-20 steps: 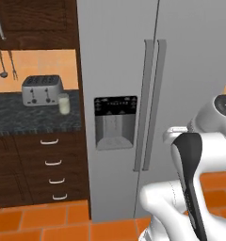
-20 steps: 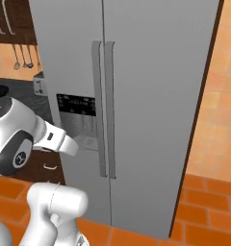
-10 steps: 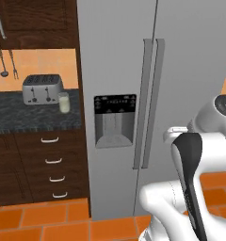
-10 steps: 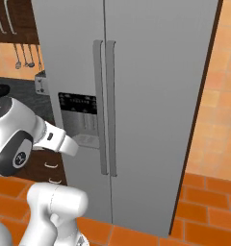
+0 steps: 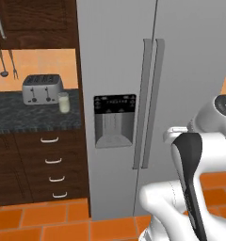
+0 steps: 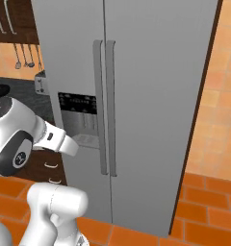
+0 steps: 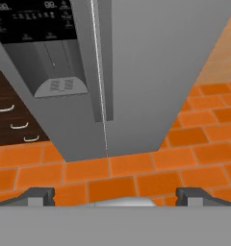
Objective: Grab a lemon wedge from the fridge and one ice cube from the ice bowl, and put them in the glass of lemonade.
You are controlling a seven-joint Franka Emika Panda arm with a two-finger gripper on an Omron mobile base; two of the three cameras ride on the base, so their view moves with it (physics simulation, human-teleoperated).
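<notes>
Before the fridge: landmark for every entry below.
Fridge (image 5: 181,70): tall, grey, both doors closed; also at (image 6: 151,96) and (image 7: 151,57).
Bar handles (image 5: 150,103): two long vertical bars side by side at the seam between the doors; also at (image 6: 104,105).
Dispenser panel (image 5: 114,120): black, set in the fridge's left door, just left of the handles; also at (image 6: 79,120) and (image 7: 35,29).
Counter (image 5: 35,115): dark speckled top, touching the fridge's left side.
Toaster (image 5: 42,88): silver, on the counter, left of the fridge.
Glass of lemonade (image 5: 63,102): small clear glass with pale liquid, upright on the counter, just beside the toaster on the side nearer the fridge.
Drawers (image 5: 51,164): dark wood with pale handles, under the counter, left of the fridge; also at (image 7: 11,120).
Utensils (image 6: 25,55): hanging on the wall left of the fridge.
Floor (image 7: 136,168): orange tiles in front of the fridge.
Gripper (image 7: 115,197): fingertips spread wide apart, nothing between them, apart from the fridge doors, pointed toward the foot of the door seam.
</notes>
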